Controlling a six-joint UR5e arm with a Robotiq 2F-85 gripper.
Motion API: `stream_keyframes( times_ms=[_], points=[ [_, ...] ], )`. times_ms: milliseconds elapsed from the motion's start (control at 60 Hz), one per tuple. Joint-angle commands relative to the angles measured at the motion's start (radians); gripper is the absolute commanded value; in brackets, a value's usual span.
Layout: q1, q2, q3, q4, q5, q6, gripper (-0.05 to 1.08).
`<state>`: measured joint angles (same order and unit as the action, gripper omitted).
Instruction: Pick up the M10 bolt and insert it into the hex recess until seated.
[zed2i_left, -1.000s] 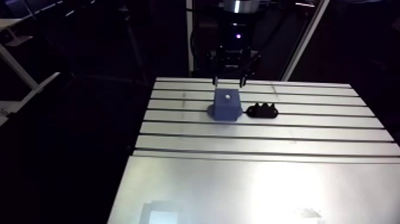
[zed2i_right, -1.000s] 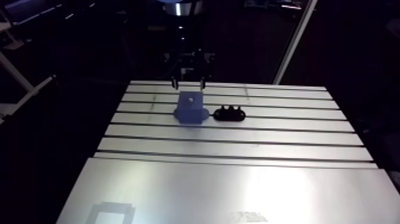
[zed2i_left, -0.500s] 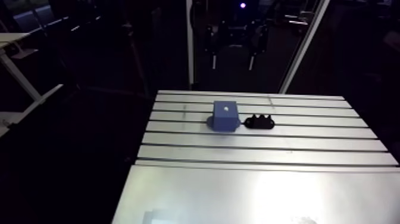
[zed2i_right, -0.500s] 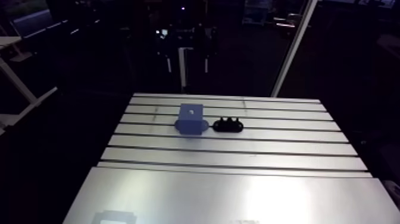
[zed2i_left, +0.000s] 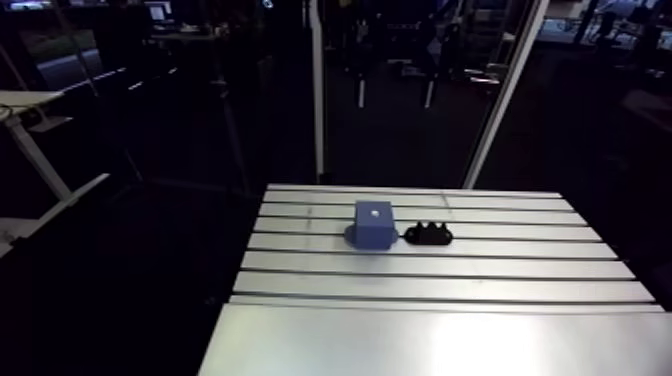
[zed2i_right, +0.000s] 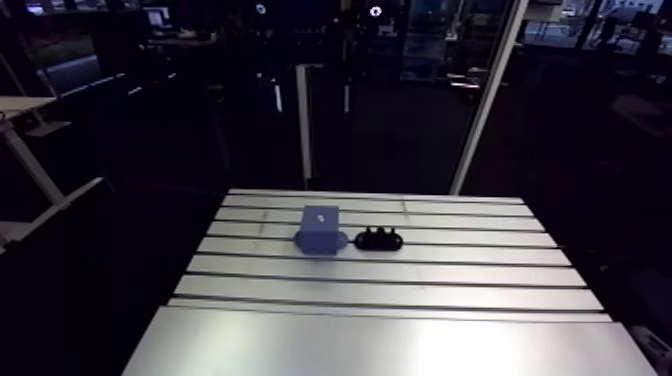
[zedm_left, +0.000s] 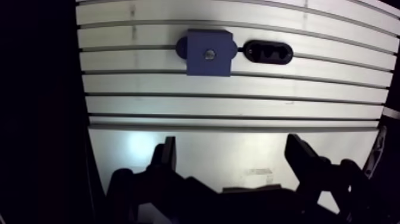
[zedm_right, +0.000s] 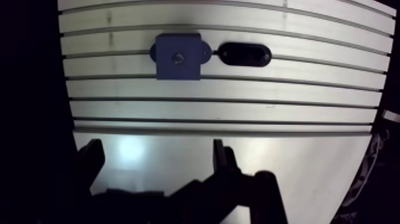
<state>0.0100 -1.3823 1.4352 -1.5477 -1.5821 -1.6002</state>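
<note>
Progress: judged all but complete; the M10 bolt (zedm_left: 209, 54) is seen as a small pale spot at the centre of the top face of the blue block (zedm_left: 196, 65).
Hex recess: taken to lie under the bolt; its outline is too small to be made out.
Seating: cannot be confirmed, since the depth of the bolt in the block is not shown in either view.
Left to do: by this reading, nothing but a check that the bolt is fully home; no pick-up is called for if that reading holds.
Gripper: the gripper (zedm_left: 232, 146) is held high over the near part of the table, well apart from the block.
Fingers: spread wide in the wrist view, with nothing between them.
Neighbour: a black holder (zedm_left: 269, 52) with a row of rounded hollows is set just beside the block, on the same strip of table; whether the two touch cannot be told.
Surface: the slotted aluminium table (zedm_left: 238, 107) is crossed by parallel grooves, and a plain, brightly lit plate is found under the gripper.
Other items: none are seen on the table besides the block and the holder.
Room: the room (zed2i_left: 150, 150) behind the table is dim, and nothing in it bears on the work.
</note>
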Motion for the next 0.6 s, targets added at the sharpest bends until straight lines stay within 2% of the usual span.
stream_keyframes(
  times_ms=[17, 400, 600],
  points=[
    [-0.008, -0.077, -0.023, 0.064, 0.003, -0.019, 0.0],
    [-0.011, -0.076, -0.029, 0.058, 0.003, -0.017, 0.0],
    [-0.016, -0.073, -0.017, 0.058, -0.003, -0.017, 0.0]
  ],
)
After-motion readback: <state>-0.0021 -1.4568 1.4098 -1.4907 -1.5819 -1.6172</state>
